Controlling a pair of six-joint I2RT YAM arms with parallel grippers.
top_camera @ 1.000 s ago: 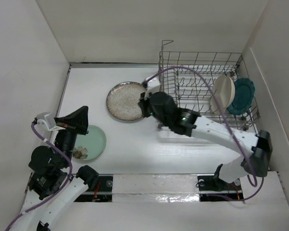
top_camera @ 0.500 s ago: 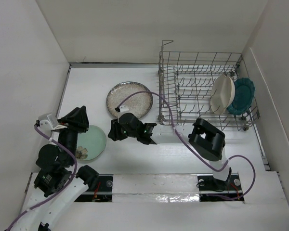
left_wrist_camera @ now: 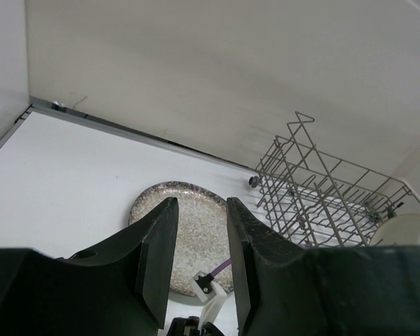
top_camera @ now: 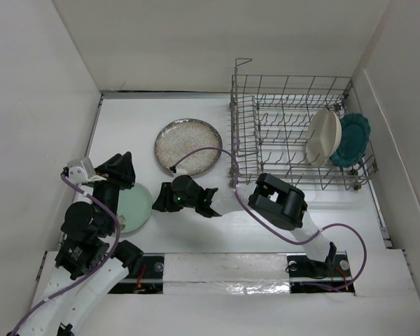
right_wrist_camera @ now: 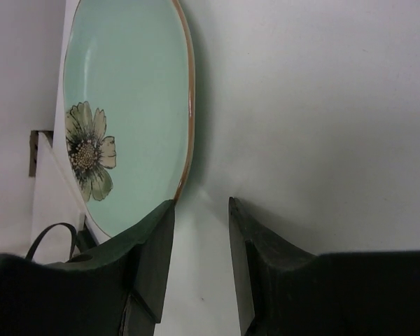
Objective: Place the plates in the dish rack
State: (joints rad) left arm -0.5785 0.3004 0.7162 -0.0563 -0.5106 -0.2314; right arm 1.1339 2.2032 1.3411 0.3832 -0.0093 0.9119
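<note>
The pale mint green plate point(top_camera: 136, 204) lies flat on the white table point(top_camera: 126, 126) near the front left corner, partly hidden from above by the left arm. In the right wrist view, this plate point(right_wrist_camera: 126, 112) is a smooth, glossy green with a thin orange-brown rim. One pale flower with dark-outlined petals and a speckled centre is painted towards one side. The right gripper point(top_camera: 163, 199) reaches low across the table to the plate's edge, its fingers parted with nothing between them point(right_wrist_camera: 200, 210). One finger point(right_wrist_camera: 157, 238) sits right at the rim, but I cannot tell whether it touches. The left gripper point(top_camera: 121, 166) hangs above the same plate, its fingers spread and empty point(left_wrist_camera: 200, 207). Beyond it, the large speckled plate point(top_camera: 188, 146) lies flat on the table just left of the dish rack point(top_camera: 287, 126), beige-brown with a dark rim point(left_wrist_camera: 196, 227). The grey wire rack point(left_wrist_camera: 322, 196) stands at the back right. The cream plate point(top_camera: 323, 136) stands on edge near its right end, and the dark teal scalloped plate point(top_camera: 355, 140) stands just beside it to the right.
</note>
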